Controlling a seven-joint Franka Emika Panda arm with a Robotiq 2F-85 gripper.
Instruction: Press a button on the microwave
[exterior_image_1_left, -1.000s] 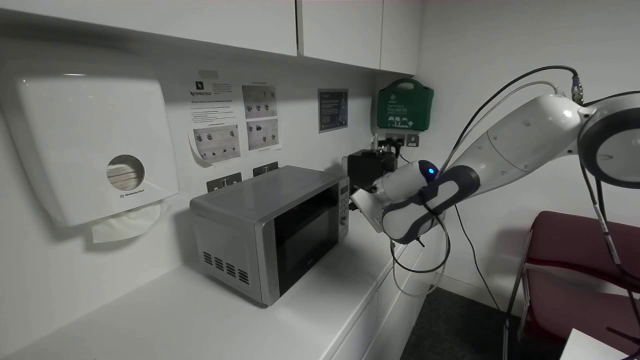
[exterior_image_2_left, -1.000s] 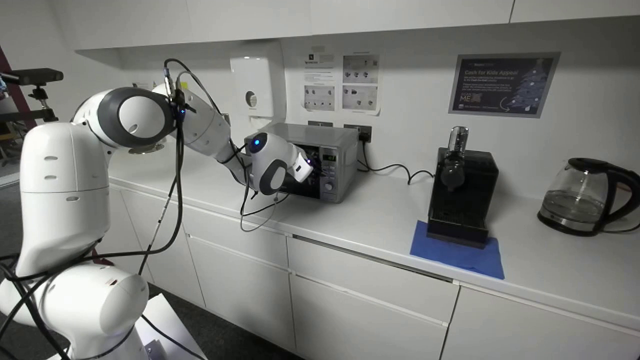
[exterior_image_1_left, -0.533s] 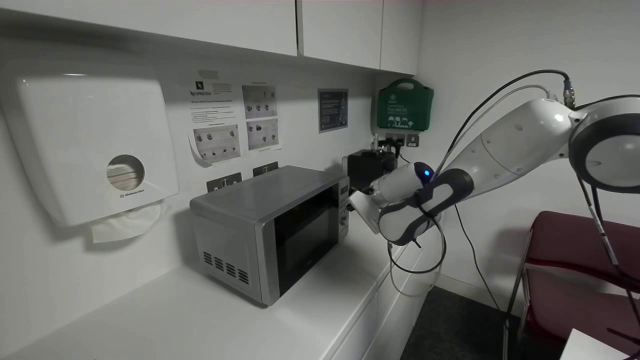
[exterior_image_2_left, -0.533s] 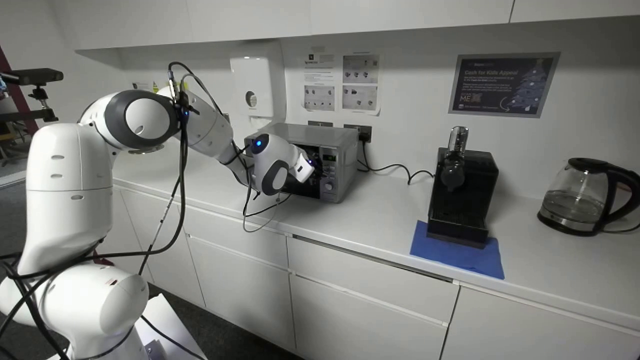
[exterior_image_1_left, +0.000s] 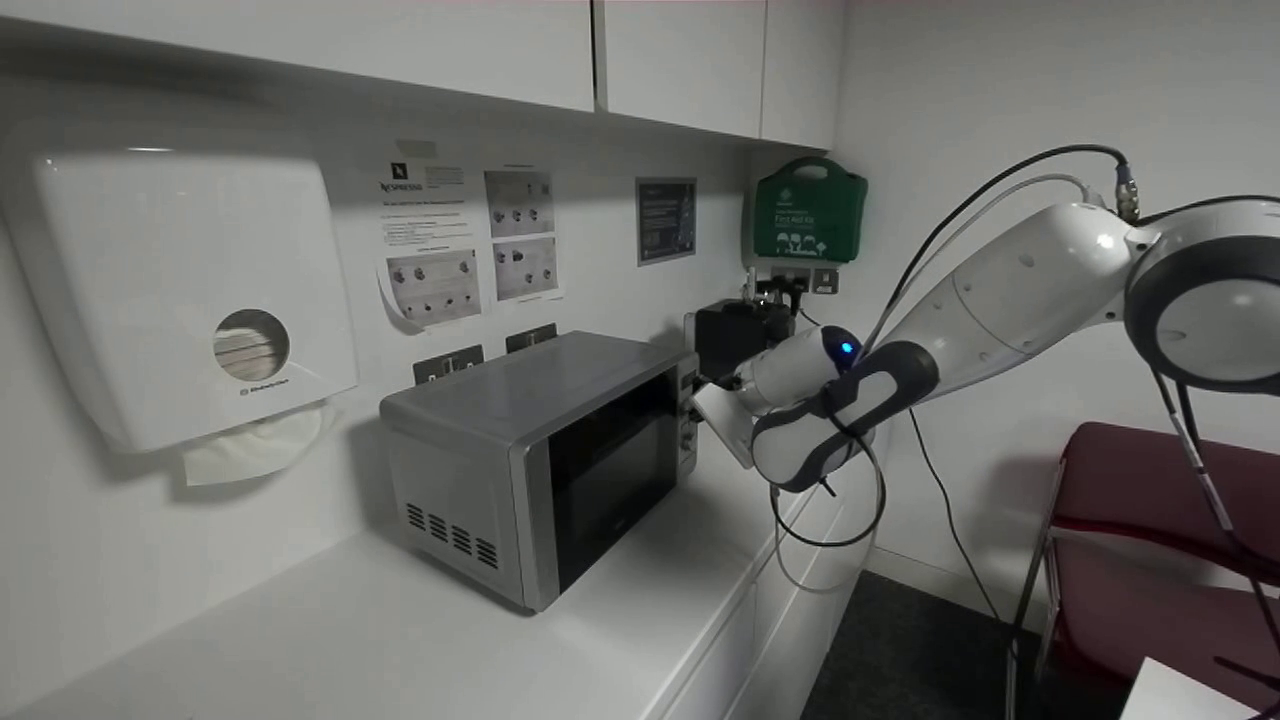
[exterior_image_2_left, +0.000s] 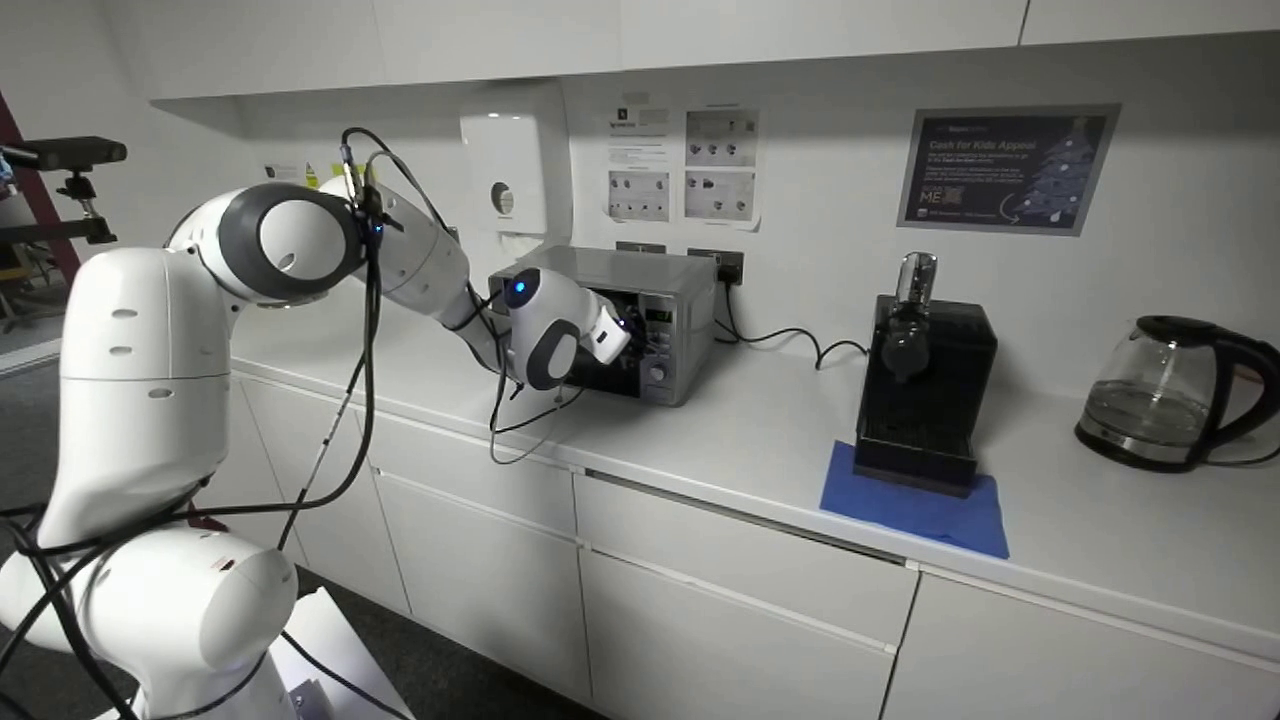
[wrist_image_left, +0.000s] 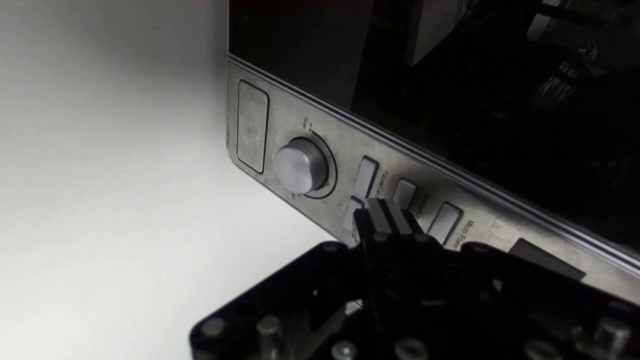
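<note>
In both exterior views we see a long white bench (exterior_image_2_left: 780, 410) running along the wall (exterior_image_2_left: 830, 180), with white cupboards (exterior_image_2_left: 800, 40) fixed above it. The white arm (exterior_image_2_left: 140, 370) leans in over the front of the bench, bent at its joints. The microwave (exterior_image_1_left: 535, 460) stands upright on the bench close to the wall, a silver-grey box with a dark window (exterior_image_1_left: 615, 470) in its front. On the wall we find a white paper towel dispenser (exterior_image_1_left: 170, 280), one towel (exterior_image_1_left: 255, 450) hanging from its underside. Farther along the bench come a black coffee machine (exterior_image_2_left: 925, 390), set on a blue cloth (exterior_image_2_left: 910, 515), and, well apart from the microwave, a glass kettle (exterior_image_2_left: 1150, 400), partly filled. A green first-aid box (exterior_image_1_left: 810, 212) shows by the corner in an exterior view.

In the wrist view we see the hand (wrist_image_left: 388, 216) at the microwave's silver panel (wrist_image_left: 350, 142), its two fingers (wrist_image_left: 378, 217) together. Near it are a round dial (wrist_image_left: 301, 166) and, smaller again, several grey buttons (wrist_image_left: 366, 176). Seen from here, the fingers hide part of one small button (wrist_image_left: 352, 212) and stand between it and the Micro Power button (wrist_image_left: 445, 223). Whether the tips touch the panel we cannot say for certain, since the hand covers that spot.
</note>
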